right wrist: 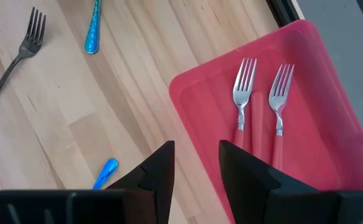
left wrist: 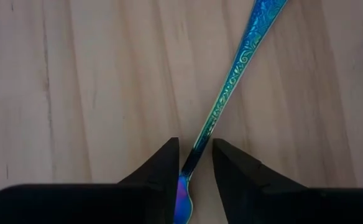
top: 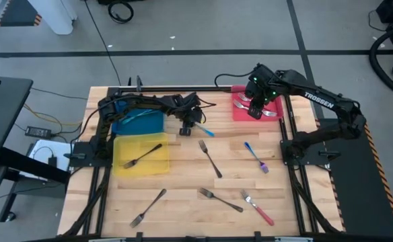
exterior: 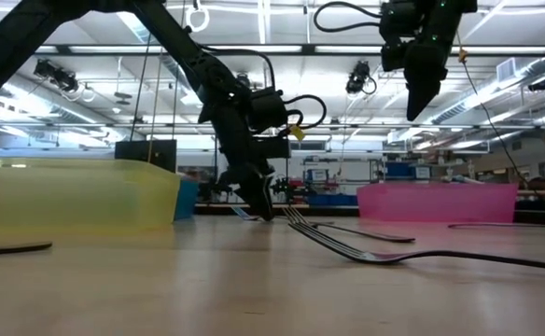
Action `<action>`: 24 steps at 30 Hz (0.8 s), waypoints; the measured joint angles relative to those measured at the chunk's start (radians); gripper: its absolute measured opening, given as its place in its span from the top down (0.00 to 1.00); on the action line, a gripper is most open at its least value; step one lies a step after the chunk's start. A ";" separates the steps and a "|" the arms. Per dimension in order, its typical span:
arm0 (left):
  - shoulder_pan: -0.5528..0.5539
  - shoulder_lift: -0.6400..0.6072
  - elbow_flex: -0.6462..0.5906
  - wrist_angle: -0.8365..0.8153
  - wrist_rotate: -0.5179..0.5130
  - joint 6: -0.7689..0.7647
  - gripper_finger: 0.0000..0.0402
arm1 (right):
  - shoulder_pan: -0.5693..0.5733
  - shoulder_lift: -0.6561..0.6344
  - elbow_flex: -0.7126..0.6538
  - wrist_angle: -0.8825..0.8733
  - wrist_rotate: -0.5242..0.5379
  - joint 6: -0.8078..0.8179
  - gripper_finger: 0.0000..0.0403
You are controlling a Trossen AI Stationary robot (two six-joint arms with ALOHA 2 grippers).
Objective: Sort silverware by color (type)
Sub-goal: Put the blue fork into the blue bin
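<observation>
Count on the worktop (top: 183,175): three trays and eleven forks are seen.

Trays: one red tray (top: 240,111), one blue tray (top: 137,122), one yellow tray (top: 141,156).

Red-handled forks: three lie side by side in the red tray (right wrist: 256,102) (two with tines to the left, one to the right), one red fork (top: 257,207) lies loose at the near right of the worktop.

Blue-handled forks: one is in the blue tray (top: 139,115), one blue fork (top: 256,156) lies loose right of centre, one teal fork (left wrist: 231,87) is at the left end effector.

Grey forks: one in the yellow tray (top: 141,156), three loose on the worktop (top: 210,158) (top: 220,199) (top: 148,207).

The left end effector (top: 186,128) is down at the worktop just beside the blue tray, fingers (left wrist: 163,177) parted slightly with the teal fork's neck between them; not clamped.

The right end effector (top: 257,104) is held above the red tray, fingers apart, nothing gripped.
</observation>
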 joint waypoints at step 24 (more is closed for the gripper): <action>0.002 -0.137 -0.006 -0.143 0.000 0.009 0.99 | 0.000 0.000 0.000 -0.007 0.000 -0.001 0.67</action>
